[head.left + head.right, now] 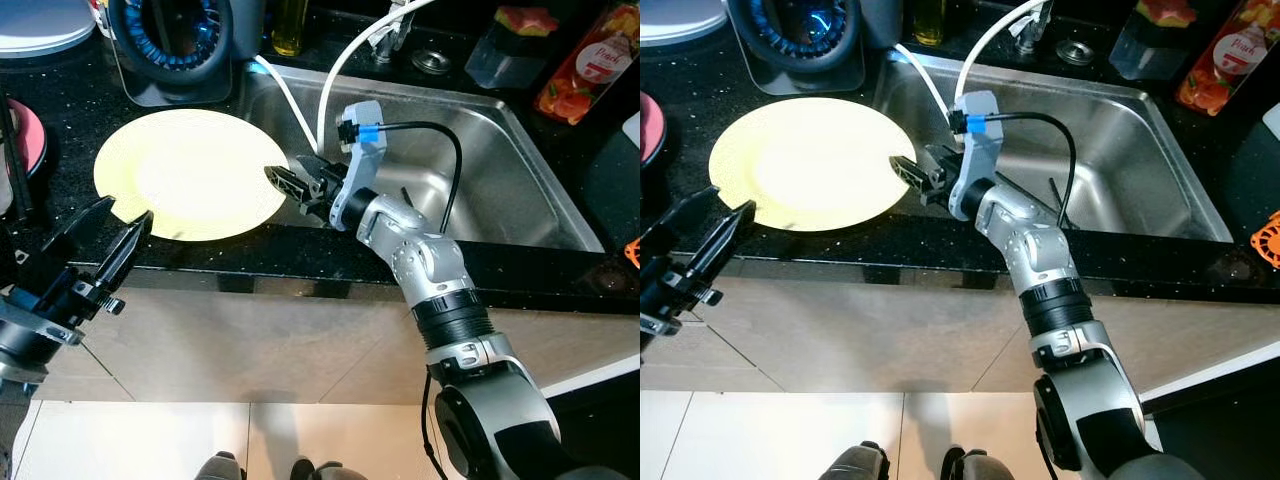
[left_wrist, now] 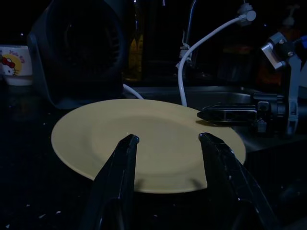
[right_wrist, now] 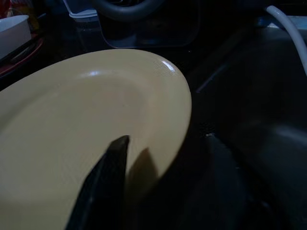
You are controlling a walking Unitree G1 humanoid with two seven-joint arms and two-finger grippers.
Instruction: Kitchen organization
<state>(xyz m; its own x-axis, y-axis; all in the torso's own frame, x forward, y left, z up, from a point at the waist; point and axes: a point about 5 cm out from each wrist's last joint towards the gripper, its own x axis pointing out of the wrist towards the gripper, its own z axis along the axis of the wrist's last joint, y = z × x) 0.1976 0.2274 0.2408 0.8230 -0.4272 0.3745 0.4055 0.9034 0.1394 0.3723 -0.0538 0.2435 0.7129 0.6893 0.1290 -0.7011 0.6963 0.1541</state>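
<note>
One plate, two tools at its rim

One yellow plate lies flat on the black table, its right edge reaching the sink rim. Right tool straddles that edge, one finger above the plate, one below, not seen clamped. Left tool, fingers spread apart, hovers near the plate's front edge. Two white hoses hang over the sink.

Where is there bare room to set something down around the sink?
The sink basin is largely bare, right of the right gripper. The counter left of it is crowded by the yellow plate and black appliance; bottles crowd the back right.
</note>
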